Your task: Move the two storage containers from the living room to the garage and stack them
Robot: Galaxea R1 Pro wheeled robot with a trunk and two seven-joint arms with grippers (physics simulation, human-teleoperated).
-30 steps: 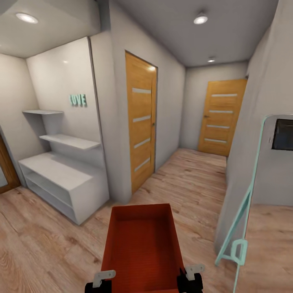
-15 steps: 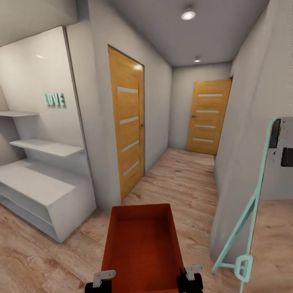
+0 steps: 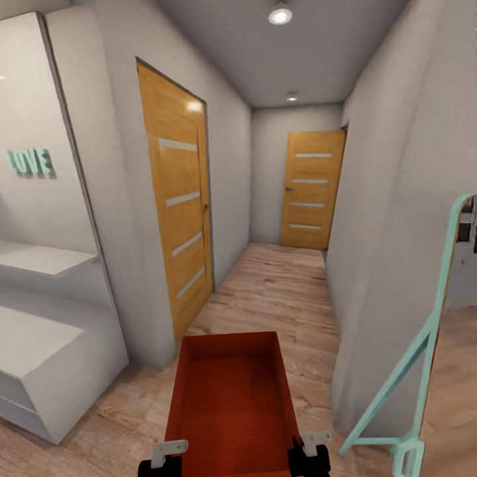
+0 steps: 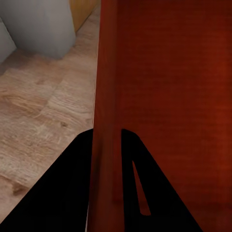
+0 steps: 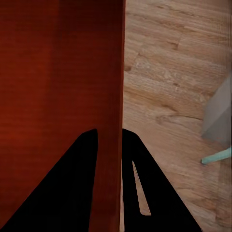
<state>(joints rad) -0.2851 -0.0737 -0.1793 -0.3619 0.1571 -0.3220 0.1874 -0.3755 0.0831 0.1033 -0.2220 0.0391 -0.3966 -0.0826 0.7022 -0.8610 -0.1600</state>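
I carry one orange-red open-top storage container [image 3: 232, 397] low in front of me in the head view, held above light wood plank flooring. My left gripper [image 3: 162, 458] is shut on its left wall near the closest corner. The left wrist view has that thin wall [image 4: 106, 121] pinched between my black fingers [image 4: 72, 183]. My right gripper [image 3: 310, 452] is shut on the right wall, and the right wrist view has that wall [image 5: 113, 121] clamped between its fingers [image 5: 145, 188]. The container is empty inside.
A narrow hallway runs ahead. An orange-wood door [image 3: 177, 212] with frosted strips is on the left wall, another door [image 3: 311, 189] closes the far end. White shelving [image 3: 46, 318] stands at the left. A teal-framed standing mirror [image 3: 424, 344] leans at the right.
The view has advanced and turned into the hallway: the shelving slid off to the left and the mirror toward the right edge. The container and both grippers keep the same place in view.
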